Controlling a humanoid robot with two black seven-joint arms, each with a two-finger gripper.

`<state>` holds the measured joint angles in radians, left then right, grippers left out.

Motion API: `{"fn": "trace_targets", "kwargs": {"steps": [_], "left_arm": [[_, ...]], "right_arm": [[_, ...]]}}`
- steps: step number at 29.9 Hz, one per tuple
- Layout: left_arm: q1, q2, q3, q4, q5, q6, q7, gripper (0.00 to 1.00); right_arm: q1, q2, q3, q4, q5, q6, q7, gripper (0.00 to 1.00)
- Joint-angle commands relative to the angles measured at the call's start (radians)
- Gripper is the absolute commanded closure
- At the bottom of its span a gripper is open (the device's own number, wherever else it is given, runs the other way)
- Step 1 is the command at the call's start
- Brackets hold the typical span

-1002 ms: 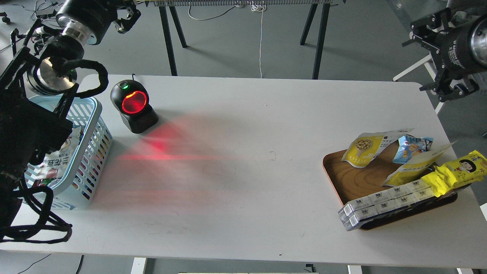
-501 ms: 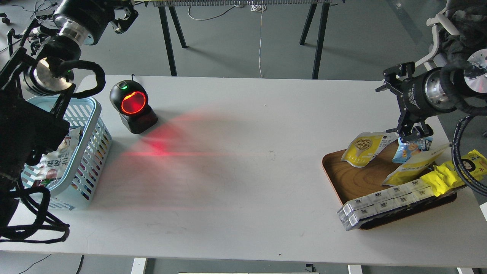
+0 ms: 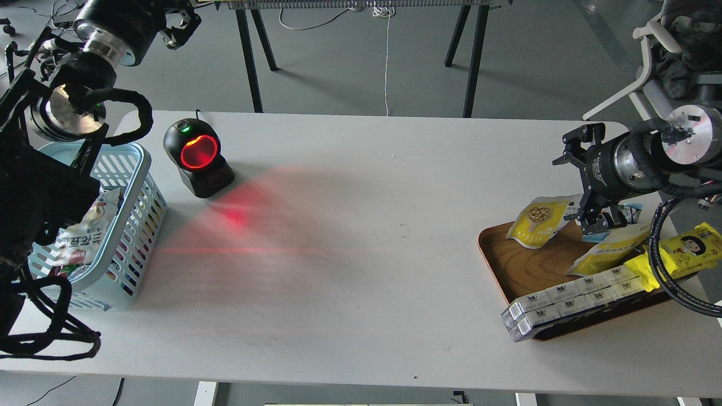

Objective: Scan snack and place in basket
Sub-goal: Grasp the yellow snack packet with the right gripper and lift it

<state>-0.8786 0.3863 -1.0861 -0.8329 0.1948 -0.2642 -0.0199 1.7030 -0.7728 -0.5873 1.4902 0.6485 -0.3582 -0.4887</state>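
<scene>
The snack, a yellow pouch with a white upper part and a round nut picture, lies on the far left part of the brown wooden tray at the right. My right gripper is open, one finger above the pouch's right end and one at the pouch's white top edge; I cannot tell whether they touch. The light blue basket stands at the table's left edge with several packets inside. My left gripper is high at the far left, behind the basket, too small and dark to read.
A black scanner with a glowing red window stands right of the basket and throws red light on the table. The tray also holds a small blue packet, a second yellow pouch, a bright yellow wrapper and white boxes.
My right arm has swung down and to the left from beyond the table's right edge, bringing its gripper over the tray to the pouch's right end. The left arm has barely moved.
</scene>
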Motion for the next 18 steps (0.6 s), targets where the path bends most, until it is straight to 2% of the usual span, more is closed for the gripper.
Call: {"fn": "trace_targets", "kwargs": {"steps": [1,3,5,7,9,14,18], "left_arm": [[0.000,0.002,0.000,0.003,0.003,0.000,0.000,0.00],[0.000,0.002,0.000,0.006,0.003,0.000,-0.002,0.00],[0.001,0.002,0.000,0.006,0.003,0.000,-0.002,0.00],[0.000,0.000,0.000,0.006,0.003,0.000,-0.002,0.00],[0.001,0.000,0.000,0.006,0.003,0.000,-0.002,0.00],[0.001,0.000,0.000,0.009,0.003,0.000,-0.002,0.00],[0.000,0.000,0.000,0.011,0.003,0.000,-0.002,0.00]], "right_arm": [[-0.034,0.020,0.032,-0.007,-0.027,-0.021,0.000,0.30],[-0.039,0.026,0.037,-0.007,-0.052,-0.021,0.000,0.47],[-0.046,0.036,0.038,-0.021,-0.058,-0.036,0.000,0.70],[-0.055,0.049,0.040,-0.042,-0.061,-0.053,0.000,0.75],[-0.057,0.050,0.040,-0.047,-0.063,-0.056,0.000,0.76],[-0.059,0.049,0.040,-0.044,-0.066,-0.051,0.000,0.99],[-0.055,0.050,0.052,-0.036,-0.073,-0.057,0.000,1.00]]}}
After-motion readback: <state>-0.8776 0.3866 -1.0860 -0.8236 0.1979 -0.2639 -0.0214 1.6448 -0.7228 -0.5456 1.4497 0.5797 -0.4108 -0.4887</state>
